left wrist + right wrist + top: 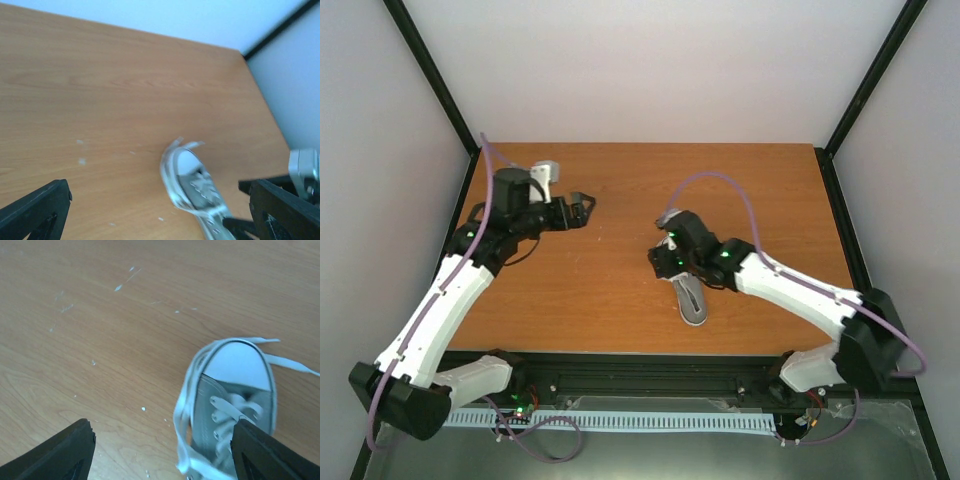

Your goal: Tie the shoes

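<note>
The small grey sneaker (691, 299) with white toe cap lies on the wooden table (620, 300), toe pointing away from the arm bases. Its white laces (183, 409) hang loose along its left side and around the toe. My right gripper (663, 262) is open just over the shoe's front; in the right wrist view (162, 455) one finger (267, 455) is over the laced part of the shoe (235, 400). My left gripper (582, 205) is open and empty, well left of the shoe. The left wrist view (155, 205) shows the shoe (192, 182) blurred, ahead between its fingers.
Black frame posts and white walls enclose the table on three sides. A black rail (650, 380) runs along the near edge between the arm bases. Small white specks (120, 287) dot the wood. The right arm (305, 170) shows at the left wrist view's right edge.
</note>
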Controlling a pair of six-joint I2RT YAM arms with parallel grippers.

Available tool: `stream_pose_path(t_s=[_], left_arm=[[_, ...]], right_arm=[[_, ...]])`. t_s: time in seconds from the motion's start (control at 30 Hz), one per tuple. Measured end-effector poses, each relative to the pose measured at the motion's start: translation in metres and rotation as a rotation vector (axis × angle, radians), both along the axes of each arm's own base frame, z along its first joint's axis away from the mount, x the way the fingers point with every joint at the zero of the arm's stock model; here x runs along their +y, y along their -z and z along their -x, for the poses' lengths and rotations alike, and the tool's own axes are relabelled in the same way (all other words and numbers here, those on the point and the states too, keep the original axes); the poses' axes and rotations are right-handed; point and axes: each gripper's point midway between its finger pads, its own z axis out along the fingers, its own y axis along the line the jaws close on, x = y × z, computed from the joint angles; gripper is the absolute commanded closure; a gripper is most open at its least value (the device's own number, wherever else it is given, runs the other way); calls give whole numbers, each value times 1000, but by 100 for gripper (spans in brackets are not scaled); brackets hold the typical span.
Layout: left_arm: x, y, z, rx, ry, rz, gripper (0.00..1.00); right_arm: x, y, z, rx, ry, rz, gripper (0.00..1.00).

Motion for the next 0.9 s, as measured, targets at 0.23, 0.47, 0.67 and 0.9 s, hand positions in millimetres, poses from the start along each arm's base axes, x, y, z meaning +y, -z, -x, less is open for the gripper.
stream_pose_path(t_s=[0.23, 0.47, 0.67, 0.9], left_arm=[[69, 2, -16, -37, -217, -109, 0], [75, 19, -12, -5, -218, -148, 0], [75, 22, -10, 1, -209, -158, 0], [76, 24, -9, 11, -206, -164, 0]], right_arm=[[44, 63, -9, 117, -53, 155, 34], [52, 111, -19, 179, -24, 268, 34], [68, 127, -37, 182, -11, 288, 36], [47, 150, -51, 207, 82, 353, 34]])
